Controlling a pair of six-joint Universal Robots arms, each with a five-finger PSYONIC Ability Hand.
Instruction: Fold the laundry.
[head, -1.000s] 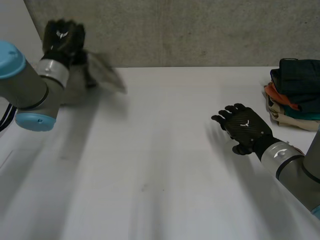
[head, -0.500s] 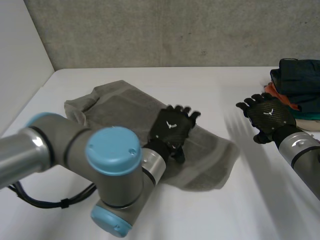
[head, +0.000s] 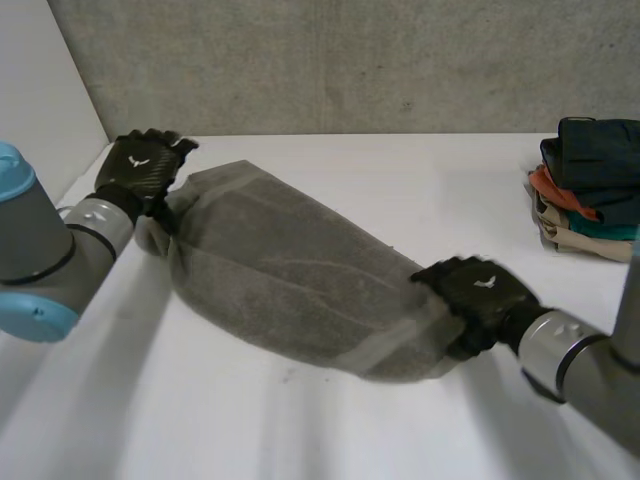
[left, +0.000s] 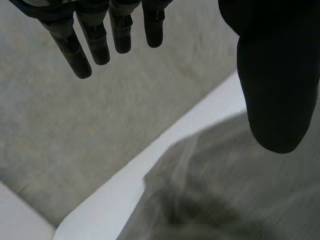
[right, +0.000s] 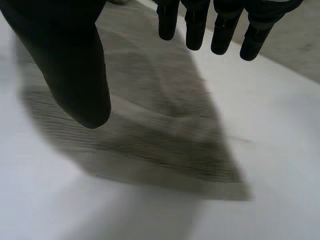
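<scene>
A grey towel (head: 290, 270) lies loosely spread out, slanting across the white table (head: 300, 430) from far left to near right. My left hand (head: 140, 165) is at its far-left end, and in the left wrist view its fingers (left: 90, 40) are straight and spread from the thumb above the towel (left: 240, 195), holding nothing. My right hand (head: 480, 292) is moving just above the towel's near-right end. In the right wrist view its thumb (right: 75, 65) and straight fingers are apart over the towel (right: 165, 125), with no cloth between them.
A stack of folded clothes (head: 590, 185) in dark blue, orange, teal and beige sits at the table's far right edge. A grey concrete wall (head: 350, 60) runs along the back, and a white side wall (head: 40, 110) stands at the left.
The left hand brought the towel onto the table, let it go and drew back to its far-left end. The right hand moved from the right side to the towel's near-right end.
</scene>
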